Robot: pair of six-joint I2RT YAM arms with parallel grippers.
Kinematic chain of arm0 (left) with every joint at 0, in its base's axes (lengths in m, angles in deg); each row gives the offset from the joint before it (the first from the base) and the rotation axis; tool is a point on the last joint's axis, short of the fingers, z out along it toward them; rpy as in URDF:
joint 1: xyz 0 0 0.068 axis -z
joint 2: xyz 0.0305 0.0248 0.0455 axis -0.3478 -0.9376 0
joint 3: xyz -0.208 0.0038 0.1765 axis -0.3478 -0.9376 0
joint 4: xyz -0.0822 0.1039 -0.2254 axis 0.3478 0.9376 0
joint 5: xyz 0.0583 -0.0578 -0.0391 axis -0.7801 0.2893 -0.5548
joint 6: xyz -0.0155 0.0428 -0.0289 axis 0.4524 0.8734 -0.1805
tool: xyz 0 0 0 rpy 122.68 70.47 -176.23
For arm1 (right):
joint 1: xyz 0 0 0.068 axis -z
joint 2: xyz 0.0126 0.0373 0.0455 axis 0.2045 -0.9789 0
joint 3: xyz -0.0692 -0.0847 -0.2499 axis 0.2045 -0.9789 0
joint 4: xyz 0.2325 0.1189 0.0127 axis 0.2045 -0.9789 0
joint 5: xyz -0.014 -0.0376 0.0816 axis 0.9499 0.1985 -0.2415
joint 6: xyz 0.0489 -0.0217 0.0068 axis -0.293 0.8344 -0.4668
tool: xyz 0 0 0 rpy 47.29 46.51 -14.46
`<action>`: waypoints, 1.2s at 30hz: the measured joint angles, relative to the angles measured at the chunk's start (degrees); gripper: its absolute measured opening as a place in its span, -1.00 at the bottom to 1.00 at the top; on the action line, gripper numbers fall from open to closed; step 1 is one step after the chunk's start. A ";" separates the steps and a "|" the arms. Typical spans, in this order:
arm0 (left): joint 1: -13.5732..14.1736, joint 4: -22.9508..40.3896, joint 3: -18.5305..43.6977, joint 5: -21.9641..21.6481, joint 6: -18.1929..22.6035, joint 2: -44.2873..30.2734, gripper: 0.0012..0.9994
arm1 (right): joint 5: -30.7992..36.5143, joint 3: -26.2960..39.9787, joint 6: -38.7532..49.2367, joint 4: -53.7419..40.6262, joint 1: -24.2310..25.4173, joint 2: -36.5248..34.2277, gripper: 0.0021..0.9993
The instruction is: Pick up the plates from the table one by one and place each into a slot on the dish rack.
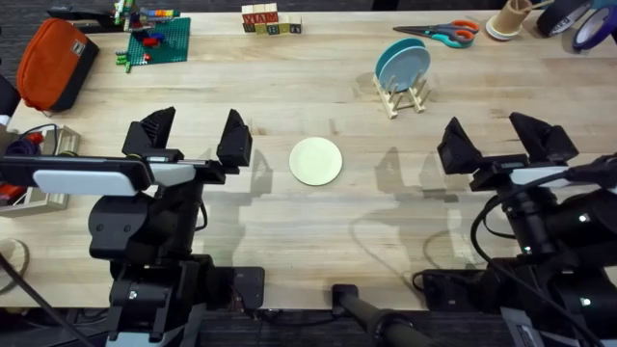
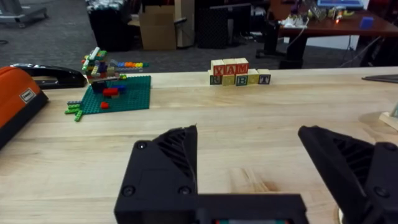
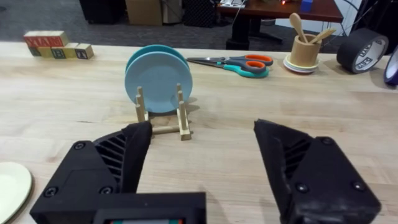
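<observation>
From overhead, I see both my arms parked well above the pale planked table (image 1: 289, 222). The left gripper (image 1: 189, 137) and the right gripper (image 1: 508, 139) each hold their black fingers wide apart, clamped on nothing. A smooth cream-yellow plate (image 1: 316, 161) lies flat between the two grippers, just off the left one's inner finger. Ahead of the right gripper and toward the middle, the small pegged wooden dish rack (image 1: 399, 94) holds two light blue plates (image 1: 402, 63) on edge.

Through the left wrist camera, the left gripper (image 2: 249, 163) shows ribbed, wedge-shaped black fingers spread apart over bare grained wood. Well ahead sit lettered wooden blocks (image 2: 238, 71), a green brick baseplate (image 2: 115, 94) with loose coloured bricks, and an orange pouch (image 2: 15, 107), none of them near the fingers.

Through the right wrist camera, the right gripper (image 3: 202, 162) is likewise spread open. The dish rack (image 3: 163, 115) stands ahead of the one finger, its blue plates (image 3: 158, 79) upright between thin pegs. The cream plate (image 3: 11, 188) shows as a rim beside that finger. Beyond lie orange-handled scissors (image 3: 236, 64).
</observation>
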 joint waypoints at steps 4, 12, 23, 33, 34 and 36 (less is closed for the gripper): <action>0.00 0.02 0.00 0.00 0.07 0.00 0.99 | 0.00 0.07 0.01 -0.65 0.00 0.00 0.99; 0.00 -0.02 0.00 -0.39 0.31 0.00 0.99 | 0.02 0.11 0.02 -0.98 0.00 0.00 0.99; 0.02 10.80 6.12 -2.88 -4.97 -4.00 0.99 | 0.98 4.52 3.51 -9.77 0.00 -1.76 0.99; 0.00 20.77 30.18 4.09 -9.82 -28.55 0.99 | 1.13 28.76 4.09 -29.37 0.00 -23.55 0.99; 0.00 23.29 33.42 5.29 -10.51 -31.25 0.99 | 0.67 31.88 4.11 -30.91 0.00 -26.49 0.98; 0.00 28.20 39.54 7.75 -11.44 -36.29 0.99 | -0.59 37.11 4.09 -32.93 0.00 -31.46 0.99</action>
